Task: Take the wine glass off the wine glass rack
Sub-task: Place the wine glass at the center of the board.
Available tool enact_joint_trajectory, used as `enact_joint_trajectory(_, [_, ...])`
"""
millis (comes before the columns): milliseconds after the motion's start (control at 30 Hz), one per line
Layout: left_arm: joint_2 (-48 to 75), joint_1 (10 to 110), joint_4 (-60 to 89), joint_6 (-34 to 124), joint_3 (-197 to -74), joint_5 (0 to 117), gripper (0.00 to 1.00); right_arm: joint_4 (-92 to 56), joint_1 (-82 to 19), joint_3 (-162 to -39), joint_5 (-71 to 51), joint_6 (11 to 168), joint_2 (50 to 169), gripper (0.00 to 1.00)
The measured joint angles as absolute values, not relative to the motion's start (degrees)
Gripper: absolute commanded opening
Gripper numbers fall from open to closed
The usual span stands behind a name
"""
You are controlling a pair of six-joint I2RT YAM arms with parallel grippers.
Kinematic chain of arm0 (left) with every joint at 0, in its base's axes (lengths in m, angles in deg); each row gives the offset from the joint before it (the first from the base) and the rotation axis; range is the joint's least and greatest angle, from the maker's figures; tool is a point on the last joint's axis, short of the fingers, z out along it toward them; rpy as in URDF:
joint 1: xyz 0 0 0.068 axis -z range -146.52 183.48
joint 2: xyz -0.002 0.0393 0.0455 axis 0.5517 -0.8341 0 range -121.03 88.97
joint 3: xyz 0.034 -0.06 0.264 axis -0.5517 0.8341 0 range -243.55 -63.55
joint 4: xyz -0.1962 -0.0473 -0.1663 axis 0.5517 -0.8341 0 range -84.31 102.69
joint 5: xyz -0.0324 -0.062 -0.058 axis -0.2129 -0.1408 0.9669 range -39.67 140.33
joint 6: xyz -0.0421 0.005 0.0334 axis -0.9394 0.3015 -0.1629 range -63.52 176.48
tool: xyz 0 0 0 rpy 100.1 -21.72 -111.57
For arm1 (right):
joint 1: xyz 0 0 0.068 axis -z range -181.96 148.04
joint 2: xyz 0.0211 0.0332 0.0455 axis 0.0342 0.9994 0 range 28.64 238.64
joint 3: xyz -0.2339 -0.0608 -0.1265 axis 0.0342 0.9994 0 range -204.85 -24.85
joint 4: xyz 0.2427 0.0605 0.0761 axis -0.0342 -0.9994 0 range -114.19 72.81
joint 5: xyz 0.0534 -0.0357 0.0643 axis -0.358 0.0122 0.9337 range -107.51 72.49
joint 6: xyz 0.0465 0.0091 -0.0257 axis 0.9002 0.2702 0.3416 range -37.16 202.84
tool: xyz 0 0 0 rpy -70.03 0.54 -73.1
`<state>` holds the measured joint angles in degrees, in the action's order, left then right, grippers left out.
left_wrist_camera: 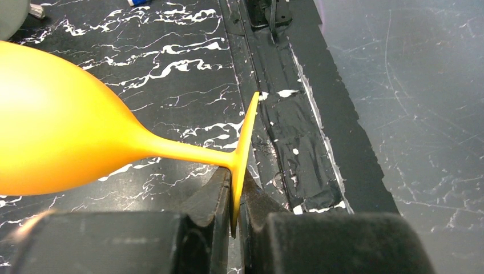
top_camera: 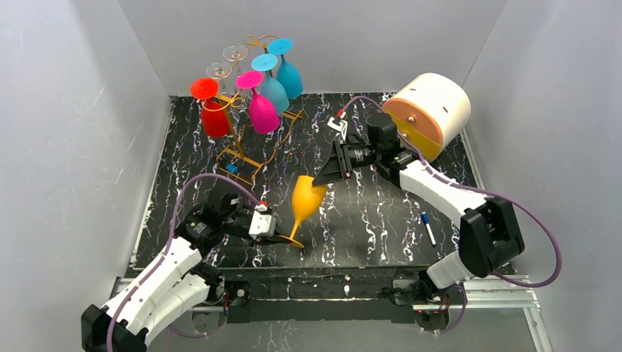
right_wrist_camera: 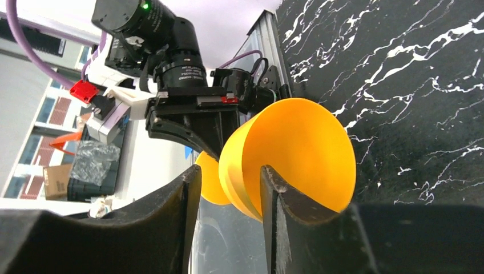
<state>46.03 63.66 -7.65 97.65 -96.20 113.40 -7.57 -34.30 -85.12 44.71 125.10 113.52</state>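
Left claw (top_camera: 284, 236) clenched on foot of yellow wine glass (top_camera: 308, 196), right claw (top_camera: 317, 181) astride bowl rim, grip could not be told, wine glass rack (top_camera: 238, 132) well beyond left claw.

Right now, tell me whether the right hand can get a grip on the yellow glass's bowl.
Probably yes. The right hand straddles the yellow glass at its rim, one finger inside, one outside, nothing between. The left hand pinches only the foot, well clear.

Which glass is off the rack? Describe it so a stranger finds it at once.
Find the black marbled table and look at its middle. The yellow glass is there, tilted, off the gold rack. The other glasses hang upside down on that rack.
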Motion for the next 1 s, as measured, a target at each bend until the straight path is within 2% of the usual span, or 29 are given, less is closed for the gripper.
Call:
enact_joint_trajectory(167, [45.4, 63.7, -10.12, 100.6, -97.33, 113.03, 0.0, -12.2, -34.25, -87.02, 48.03, 119.75, 113.57, 0.4])
enact_joint_trajectory(433, [43.23, 63.74, -13.4, 107.99, -101.03, 112.33, 0.0, -26.43, -33.86, -97.47, 54.0, 111.31, 116.13, 0.36])
enact_joint_trajectory(800, [41.81, 63.83, -18.93, 114.92, -104.35, 112.64, 0.0, -33.58, -33.88, -103.15, 59.51, 108.49, 120.08, 0.1])
enact_joint_trajectory(933, [41.86, 63.83, -19.14, 115.48, -104.39, 112.42, 0.0, -39.59, -34.32, -106.8, 59.48, 104.97, 122.03, 0.18])
enact_joint_trajectory(1000, [41.72, 63.83, -19.28, 115.46, -104.39, 112.24, 0.0, -43.45, -34.76, -108.75, 59.29, 102.09, 122.66, 0.17])
